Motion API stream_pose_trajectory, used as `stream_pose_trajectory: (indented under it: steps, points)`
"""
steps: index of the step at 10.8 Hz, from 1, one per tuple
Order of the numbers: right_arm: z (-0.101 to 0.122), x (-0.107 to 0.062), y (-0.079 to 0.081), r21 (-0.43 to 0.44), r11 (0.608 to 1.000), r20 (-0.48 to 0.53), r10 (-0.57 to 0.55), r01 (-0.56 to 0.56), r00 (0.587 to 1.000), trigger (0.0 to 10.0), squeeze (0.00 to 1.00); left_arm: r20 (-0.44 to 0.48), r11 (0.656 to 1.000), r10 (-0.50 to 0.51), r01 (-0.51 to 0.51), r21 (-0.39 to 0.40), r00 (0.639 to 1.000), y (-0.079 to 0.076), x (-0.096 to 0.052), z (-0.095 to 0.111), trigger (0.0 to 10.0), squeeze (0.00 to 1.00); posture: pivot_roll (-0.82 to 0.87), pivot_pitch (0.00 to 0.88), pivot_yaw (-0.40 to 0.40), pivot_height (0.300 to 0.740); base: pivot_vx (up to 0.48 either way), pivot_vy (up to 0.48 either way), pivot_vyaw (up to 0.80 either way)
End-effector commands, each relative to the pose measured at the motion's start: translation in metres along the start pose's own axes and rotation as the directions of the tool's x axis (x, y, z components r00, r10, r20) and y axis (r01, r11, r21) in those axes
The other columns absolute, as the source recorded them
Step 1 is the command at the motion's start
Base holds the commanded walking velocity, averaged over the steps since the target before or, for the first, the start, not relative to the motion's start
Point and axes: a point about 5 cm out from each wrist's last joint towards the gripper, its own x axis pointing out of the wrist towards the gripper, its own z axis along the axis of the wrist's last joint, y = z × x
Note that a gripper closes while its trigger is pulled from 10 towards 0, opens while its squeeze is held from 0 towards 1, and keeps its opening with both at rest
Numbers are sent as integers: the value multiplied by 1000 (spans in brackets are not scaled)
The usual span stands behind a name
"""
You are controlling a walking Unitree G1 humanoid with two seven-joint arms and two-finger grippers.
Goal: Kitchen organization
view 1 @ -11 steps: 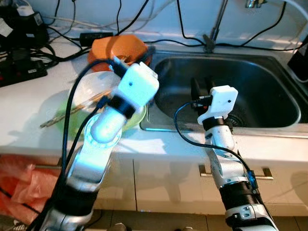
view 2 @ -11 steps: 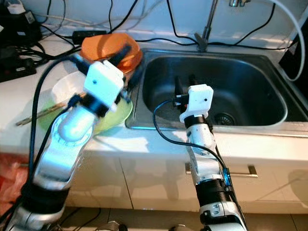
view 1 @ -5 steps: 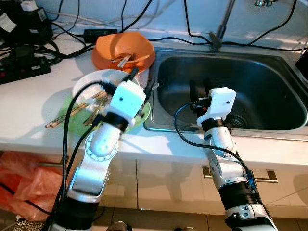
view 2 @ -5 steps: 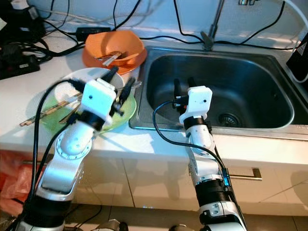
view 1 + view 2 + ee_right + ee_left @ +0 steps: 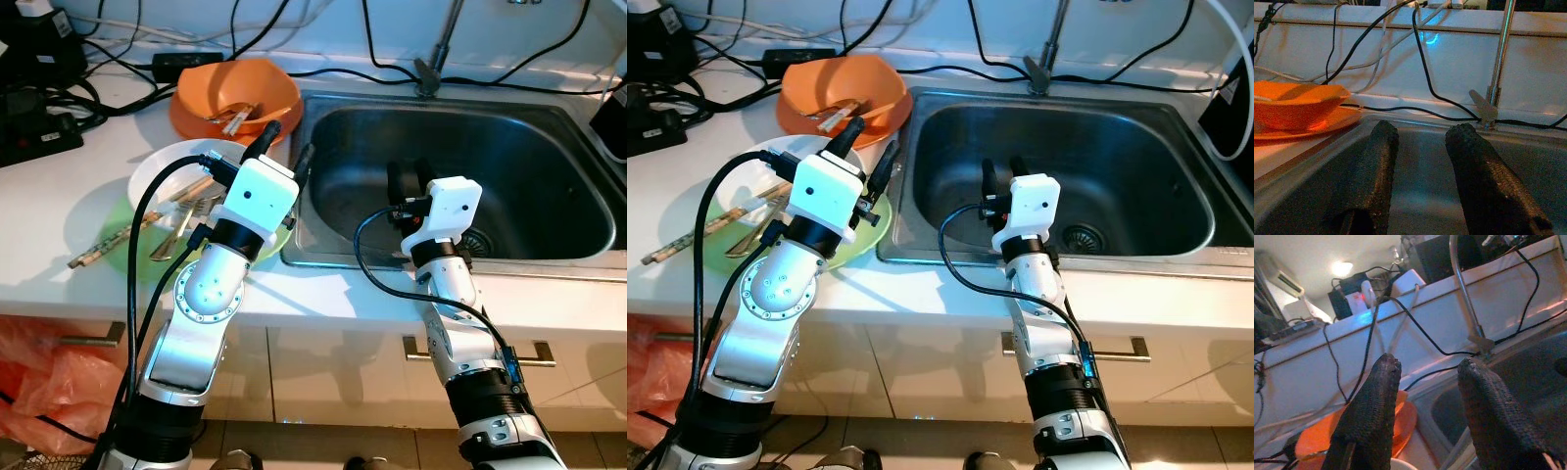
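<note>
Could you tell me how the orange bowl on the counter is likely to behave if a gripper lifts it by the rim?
The orange bowl looks like thin plastic, so probably light and slightly flexible. Utensils lying loose inside could slide or spill if it tilts. Its glossy surface may be slippery against the fingers.

**Dirty dishes beside the sink**

An orange bowl (image 5: 235,96) sits on an orange plate on the white counter, next to the steel sink (image 5: 549,186). It holds a few utensils. Nearer the front, a white bowl (image 5: 171,171) rests on a green plate (image 5: 98,230). Chopsticks (image 5: 103,245) and forks lie across them.
</note>
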Motion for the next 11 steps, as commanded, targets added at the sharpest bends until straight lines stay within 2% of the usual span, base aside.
stream_pose_trajectory:
  steps: [1,5,8,11]
  points:
    - [3,0,-1,-9,1000,13,-2,2,1000,10000,0,22,1000,0,-1,12,1000,0,3,4,10000,0,55,94,-35,740,0,-382,0]
    - [3,0,-1,-6,1000,15,0,0,1000,10000,0,31,1000,8,-9,21,999,0,4,5,10000,0,54,93,-37,740,0,-419,736]
    - [3,0,-1,2,1000,16,0,0,1000,10000,0,39,1000,11,-12,20,999,1,6,7,10000,0,54,93,-37,740,0,-428,0]
    - [3,0,0,-6,1000,16,11,-10,1000,10000,0,61,999,34,-35,14,998,5,7,10,10000,0,52,93,-37,740,0,0,175]
